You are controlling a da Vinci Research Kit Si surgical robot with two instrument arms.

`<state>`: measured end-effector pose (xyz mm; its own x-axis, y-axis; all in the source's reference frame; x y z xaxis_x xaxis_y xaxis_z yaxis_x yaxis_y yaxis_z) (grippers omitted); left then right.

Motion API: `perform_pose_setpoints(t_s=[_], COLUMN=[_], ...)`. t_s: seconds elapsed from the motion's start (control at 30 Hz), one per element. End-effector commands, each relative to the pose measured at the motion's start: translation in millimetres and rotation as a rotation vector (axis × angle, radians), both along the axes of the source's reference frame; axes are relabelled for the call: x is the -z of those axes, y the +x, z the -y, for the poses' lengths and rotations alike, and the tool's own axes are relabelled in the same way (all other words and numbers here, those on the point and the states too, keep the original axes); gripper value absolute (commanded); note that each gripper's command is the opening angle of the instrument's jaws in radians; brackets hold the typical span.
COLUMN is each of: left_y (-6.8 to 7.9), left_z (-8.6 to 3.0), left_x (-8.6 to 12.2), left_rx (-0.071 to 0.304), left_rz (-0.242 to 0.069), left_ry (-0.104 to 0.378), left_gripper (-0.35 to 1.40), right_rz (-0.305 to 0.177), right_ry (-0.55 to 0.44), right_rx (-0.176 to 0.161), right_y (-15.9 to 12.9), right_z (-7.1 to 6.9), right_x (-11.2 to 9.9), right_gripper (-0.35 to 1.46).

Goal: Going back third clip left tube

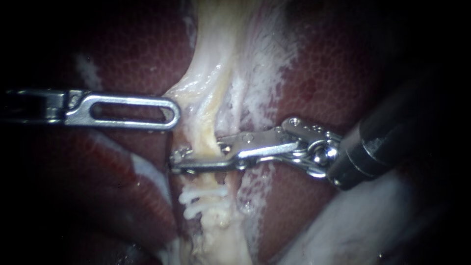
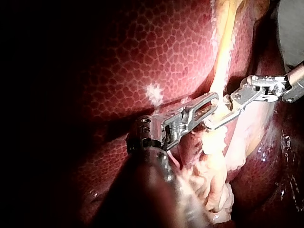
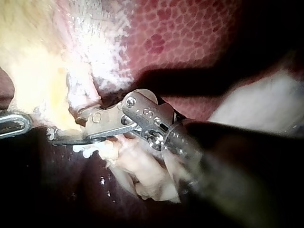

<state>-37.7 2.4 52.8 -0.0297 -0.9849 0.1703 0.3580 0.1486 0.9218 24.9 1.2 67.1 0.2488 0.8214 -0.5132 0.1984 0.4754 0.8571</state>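
A pale yellowish tube (image 1: 208,125) runs down the middle of the endoscope view between dark red liver lobes (image 1: 324,73). My right instrument (image 1: 179,159) comes in from the right and lies across the tube, one jaw on each side of it, with a gap between them. Just below its jaws, two white clips (image 1: 198,198) sit across the tube. My left instrument (image 1: 172,112) comes in from the left with slotted jaws lying together, and their tip touches the edge of the pale tissue. The right wrist view shows the gap between the right instrument's (image 3: 64,133) jaws.
White fibrous tissue (image 1: 265,64) spreads to the right of the tube. A pale whitish mass (image 1: 353,225) lies under the right instrument's shaft. Liver (image 2: 142,57) surrounds the field on both sides, and loose pale tissue (image 2: 216,185) hangs beside the left shaft.
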Motion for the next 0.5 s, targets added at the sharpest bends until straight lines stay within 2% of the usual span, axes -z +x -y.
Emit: perform_pose_setpoints(t_s=[0.03, 0.5], left_y=[0.0, 0.0], left_z=[0.0, 0.0], left_x=[0.0, 0.0], left_rx=[0.0, 0.0], left_rz=[0.0, 0.0], left_ry=[0.0, 0.0], left_gripper=[-0.35, -0.35], right_rz=[0.001, 0.004], right_ry=[0.005, 0.017], right_rx=[0.0, 0.0], right_y=[0.0, 0.0], right_z=[0.0, 0.0], right_x=[0.0, 0.0], right_gripper=[-0.35, -0.35])
